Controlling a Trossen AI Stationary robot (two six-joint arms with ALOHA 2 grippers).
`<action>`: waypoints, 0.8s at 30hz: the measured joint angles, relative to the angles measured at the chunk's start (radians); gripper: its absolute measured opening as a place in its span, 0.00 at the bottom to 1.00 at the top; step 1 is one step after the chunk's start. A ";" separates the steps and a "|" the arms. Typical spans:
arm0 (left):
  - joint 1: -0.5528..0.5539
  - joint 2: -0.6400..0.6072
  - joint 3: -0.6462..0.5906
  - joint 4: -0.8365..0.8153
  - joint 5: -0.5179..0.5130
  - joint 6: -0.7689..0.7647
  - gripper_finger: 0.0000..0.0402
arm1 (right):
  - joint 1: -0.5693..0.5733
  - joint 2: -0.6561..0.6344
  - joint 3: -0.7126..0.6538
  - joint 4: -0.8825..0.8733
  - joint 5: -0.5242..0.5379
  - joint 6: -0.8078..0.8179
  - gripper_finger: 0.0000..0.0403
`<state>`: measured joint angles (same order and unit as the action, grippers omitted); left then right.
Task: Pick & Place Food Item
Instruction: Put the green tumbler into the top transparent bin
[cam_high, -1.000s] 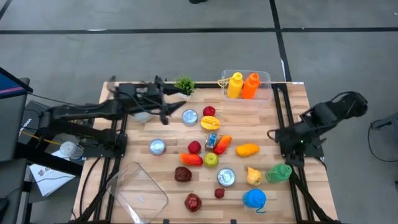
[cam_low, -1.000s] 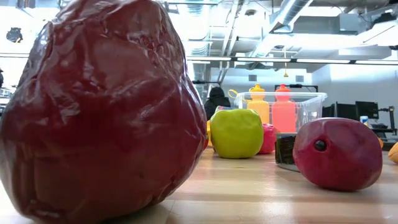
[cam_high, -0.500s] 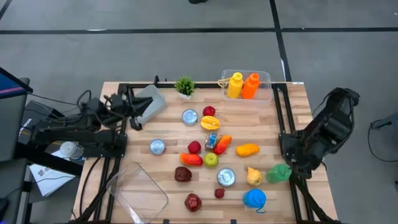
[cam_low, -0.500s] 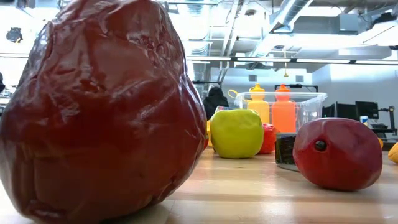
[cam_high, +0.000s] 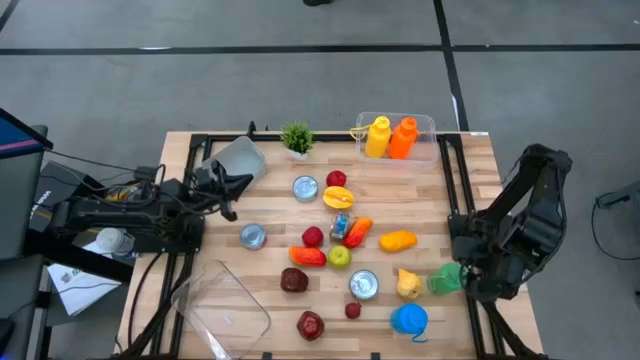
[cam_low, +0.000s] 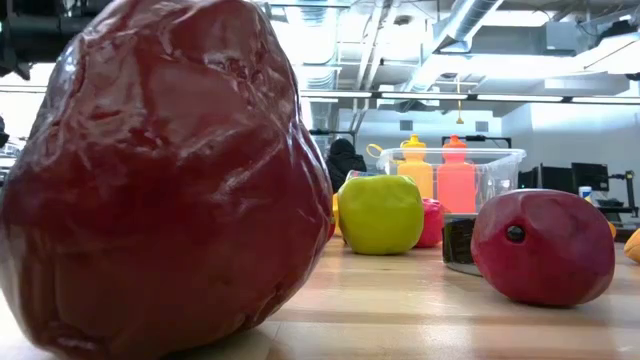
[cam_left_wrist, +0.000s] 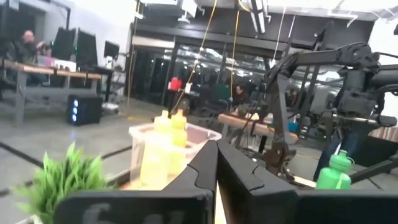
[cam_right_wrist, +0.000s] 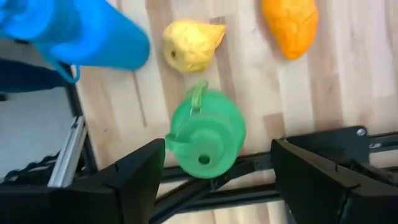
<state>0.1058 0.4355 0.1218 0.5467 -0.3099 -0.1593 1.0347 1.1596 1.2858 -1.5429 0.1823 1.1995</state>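
- Pulled back since a second ago: left arm, then stretched toward the middle of the desk (cam_high: 420, 200), now folded at the left edge; right arm sunk lower over the right edge.
- Left gripper (cam_left_wrist: 216, 163) parked there, jaws clenched on nothing, pressed together in the left wrist view.
- Right gripper (cam_right_wrist: 217, 180) hanging over the green bottle (cam_right_wrist: 207, 134), jaws released and wide apart, nothing held.
- Food spread across the middle and right of the desk. Nearest the right gripper: yellow pear (cam_high: 407, 283) just beside the green bottle, orange fruit (cam_high: 398, 240) a little farther in. Cannot tell which piece is meant.
- Judged as the reach stage, with nothing picked so far. To do it well: shift off the bottle, centre over one piece, come straight down, close across the narrow width — lumpy pear, likely to roll.
- In the way: green bottle, blue bottle (cam_high: 408, 320) and a can (cam_high: 363, 284) crowding the pear; green apple (cam_high: 339, 257) and red pieces packed close farther in.
- Possible drop spots: clear container (cam_high: 240, 158) at the back left, clear tray (cam_high: 222, 305) at the front left, clear bin (cam_high: 420, 128) with two bottles at the back — the first two well apart from the right arm.
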 joint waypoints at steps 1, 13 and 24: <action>0.000 0.000 -0.013 0.013 0.000 -0.009 0.00 | -0.001 0.005 0.000 -0.006 0.005 -0.001 0.71; 0.000 -0.002 -0.115 0.065 -0.001 -0.107 0.00 | 0.001 0.012 0.000 -0.028 0.014 0.006 0.71; 0.000 -0.003 -0.115 0.128 0.005 -0.108 0.00 | 0.073 0.012 0.000 -0.028 0.014 0.087 0.71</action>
<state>0.1059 0.4328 0.0071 0.6745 -0.3052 -0.2668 1.1077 1.1717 1.2854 -1.5707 0.1967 1.2865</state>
